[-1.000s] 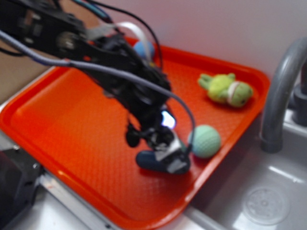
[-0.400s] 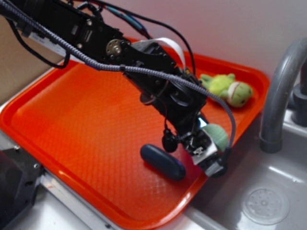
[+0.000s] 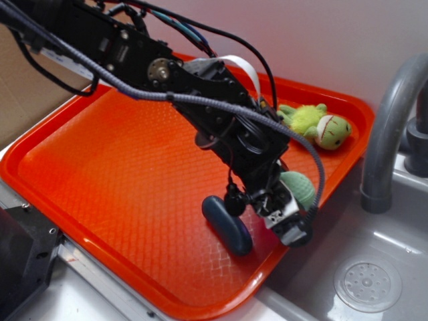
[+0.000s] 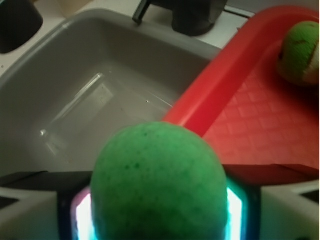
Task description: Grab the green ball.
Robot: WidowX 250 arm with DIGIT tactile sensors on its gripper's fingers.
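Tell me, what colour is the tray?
The tray is bright orange-red, clearest in the exterior view.

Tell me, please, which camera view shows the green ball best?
The wrist view: the green ball fills the foreground between the gripper's fingers. In the exterior view, the ball is mostly hidden behind the arm.

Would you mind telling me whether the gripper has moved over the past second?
Yes. The gripper has shifted right, toward the faucet, and now sits around the green ball near the tray's right edge.
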